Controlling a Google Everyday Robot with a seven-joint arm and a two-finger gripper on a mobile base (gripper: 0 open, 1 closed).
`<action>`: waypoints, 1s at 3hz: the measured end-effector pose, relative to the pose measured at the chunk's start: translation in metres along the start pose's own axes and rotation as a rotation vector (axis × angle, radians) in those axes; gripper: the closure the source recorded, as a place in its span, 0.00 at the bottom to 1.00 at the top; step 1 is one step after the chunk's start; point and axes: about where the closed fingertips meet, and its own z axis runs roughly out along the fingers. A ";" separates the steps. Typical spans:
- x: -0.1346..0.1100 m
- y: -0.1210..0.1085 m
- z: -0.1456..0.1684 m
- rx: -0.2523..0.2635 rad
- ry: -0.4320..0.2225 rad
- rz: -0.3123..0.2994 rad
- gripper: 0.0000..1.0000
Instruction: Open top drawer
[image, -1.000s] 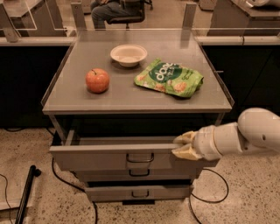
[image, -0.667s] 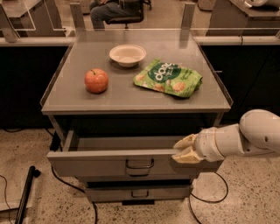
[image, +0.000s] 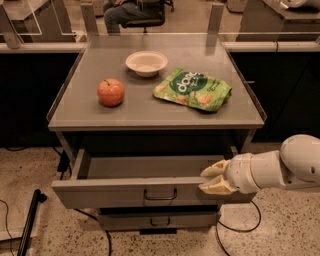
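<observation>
The top drawer (image: 100, 193) is a wide grey metal drawer with a dark wire handle (image: 160, 194) at its centre. It stands pulled partly out of the cabinet, and its shallow grey tray (image: 150, 166) shows inside. My gripper (image: 213, 179) comes in from the right on a white arm. Its cream fingers (image: 216, 169) straddle the top edge of the drawer front, right of the handle, and are starting to open. A narrower grey drawer (image: 160, 220) sits shut below.
On the cabinet top (image: 150, 114) lie a red apple (image: 110, 92), a white bowl (image: 146, 63) and a green snack bag (image: 193, 90). A black pole (image: 30, 220) and cables lie on the floor at left. A seated person (image: 132, 10) is behind the cabinet.
The top drawer has slid further out toward the camera, with my gripper moving along with its front edge. More of the tray inside shows.
</observation>
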 end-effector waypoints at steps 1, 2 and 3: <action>0.000 0.000 0.000 0.000 0.000 0.000 0.62; 0.000 0.000 0.000 0.000 0.000 0.000 0.38; 0.000 0.000 0.000 0.000 0.000 0.000 0.28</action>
